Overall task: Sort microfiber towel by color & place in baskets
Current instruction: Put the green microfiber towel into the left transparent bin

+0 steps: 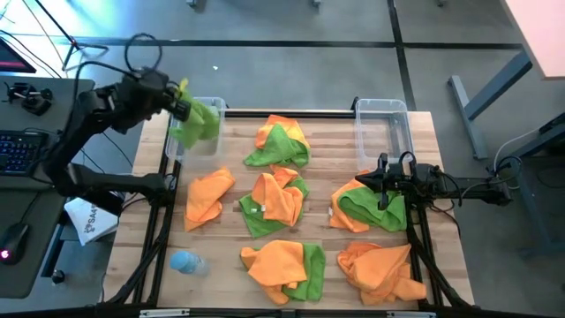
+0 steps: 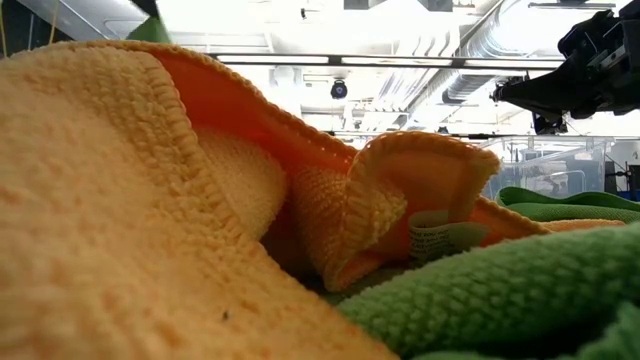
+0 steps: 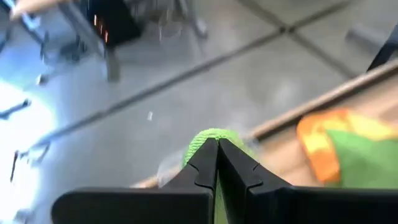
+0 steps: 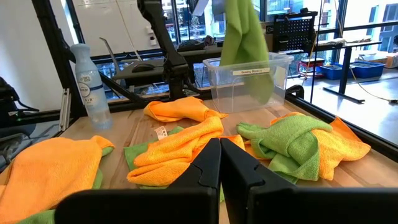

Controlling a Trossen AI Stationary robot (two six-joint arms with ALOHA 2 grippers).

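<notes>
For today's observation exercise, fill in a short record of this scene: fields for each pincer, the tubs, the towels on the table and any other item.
left pincer: shut on green towel, holding it above left tub
right pincer: shut, holding nothing, over the table's right side
right tub: no towel inside
table: piles of orange and green towels, unsorted
other item: bottle near the front left

My black left gripper (image 1: pixel 183 108) pinches a bright green microfiber towel (image 1: pixel 199 124). Bright orange and green cloths (image 1: pixel 281 199) on the light striped wooden table (image 1: pixel 231 146). Clear plastic baskets (image 1: pixel 382 124). Pale blue bottle (image 1: pixel 186 262).
</notes>
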